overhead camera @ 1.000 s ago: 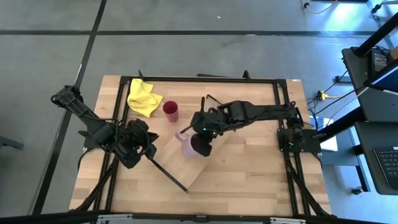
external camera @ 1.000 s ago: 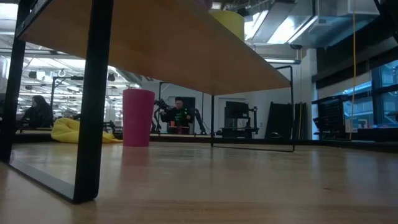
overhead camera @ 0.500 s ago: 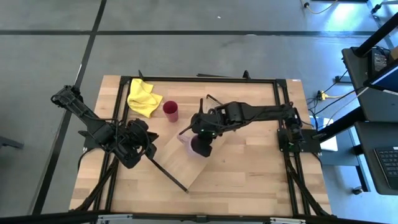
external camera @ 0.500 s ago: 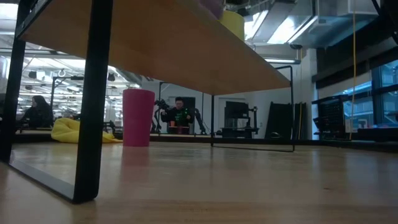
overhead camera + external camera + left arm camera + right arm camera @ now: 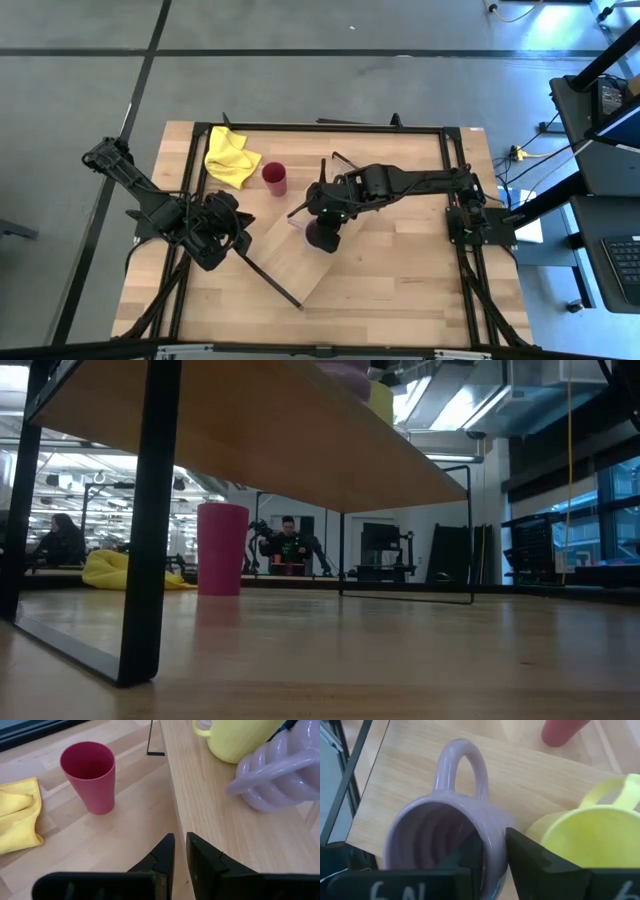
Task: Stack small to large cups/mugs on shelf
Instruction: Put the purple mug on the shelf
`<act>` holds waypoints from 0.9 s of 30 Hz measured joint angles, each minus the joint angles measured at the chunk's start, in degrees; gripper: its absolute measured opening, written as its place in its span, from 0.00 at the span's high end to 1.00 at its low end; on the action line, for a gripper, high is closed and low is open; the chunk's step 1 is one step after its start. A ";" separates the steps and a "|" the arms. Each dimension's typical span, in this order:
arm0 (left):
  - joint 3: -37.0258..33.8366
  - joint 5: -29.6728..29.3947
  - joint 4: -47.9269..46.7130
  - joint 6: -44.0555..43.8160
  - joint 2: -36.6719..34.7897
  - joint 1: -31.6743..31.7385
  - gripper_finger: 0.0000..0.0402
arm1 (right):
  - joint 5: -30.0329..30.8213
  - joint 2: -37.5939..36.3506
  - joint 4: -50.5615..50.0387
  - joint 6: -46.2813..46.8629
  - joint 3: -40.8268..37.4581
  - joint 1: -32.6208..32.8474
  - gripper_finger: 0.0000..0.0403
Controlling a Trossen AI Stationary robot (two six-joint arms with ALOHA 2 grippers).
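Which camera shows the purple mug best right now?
The right wrist view: the purple mug fills it, upright on the shelf, its rim between the right gripper's fingers. The left wrist view shows its ribbed side, the low view only a lower part of it, the high view almost nothing.

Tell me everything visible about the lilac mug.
The lilac mug is glossy, with a ribbed, spiralled wall and one loop handle. It stands upright and empty on the light-wood shelf, beside the lime-yellow mug. The right gripper straddles its rim, one finger inside and one outside.
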 joint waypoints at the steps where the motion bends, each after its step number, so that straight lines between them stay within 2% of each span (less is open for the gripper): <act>1: 0.00 0.00 0.00 0.00 0.00 0.00 0.89 | 0.02 0.00 0.16 -0.04 0.00 0.00 0.79; 18: 0.00 0.10 0.00 0.07 0.00 -0.01 0.89 | 0.00 -0.07 0.17 -1.18 0.00 0.00 0.78; 27: 0.02 0.74 -0.05 0.11 0.00 0.00 0.89 | 0.07 -0.26 0.41 -0.92 0.11 -0.02 0.66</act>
